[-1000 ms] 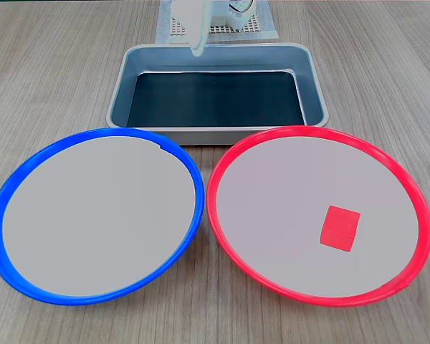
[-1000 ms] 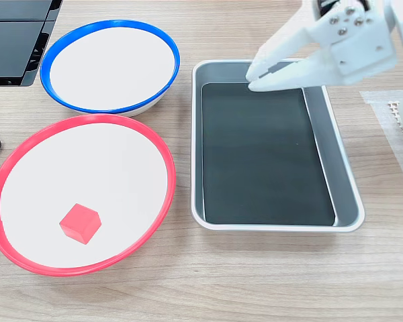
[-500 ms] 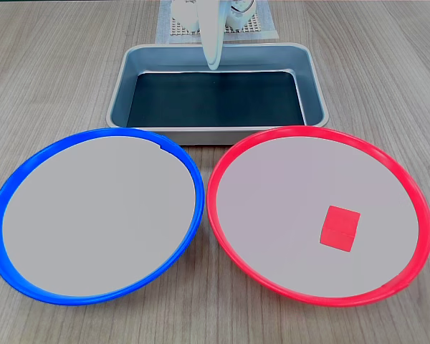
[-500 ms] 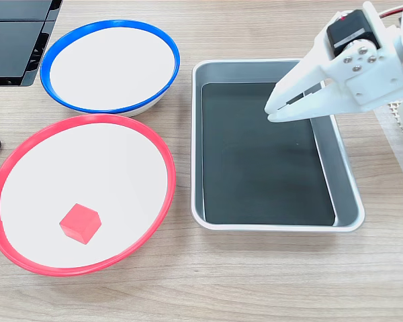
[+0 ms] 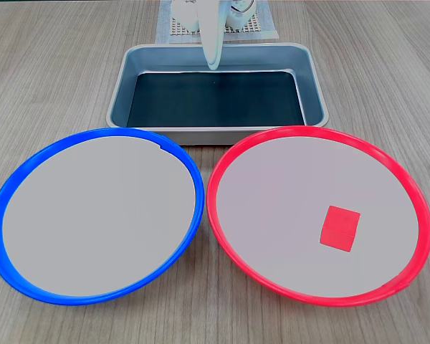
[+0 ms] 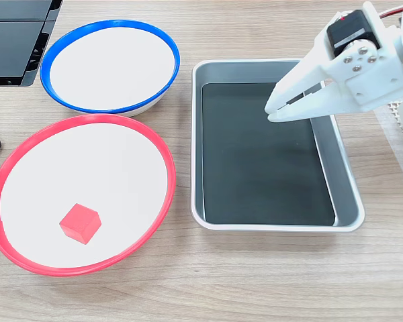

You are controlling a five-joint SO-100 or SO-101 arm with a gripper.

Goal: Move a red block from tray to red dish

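Change: nothing moved since half a second earlier.
Red block: lay inside the red dish, well apart from the end effector.
End effector: hovered over the tray, fingertips nearly together, holding nothing.

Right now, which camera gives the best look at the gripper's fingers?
The fixed view looking along the tray's side: the gripper appears side-on, both fingers visible, tips nearly together. The other fixed view shows it edge-on, fingers overlapping.
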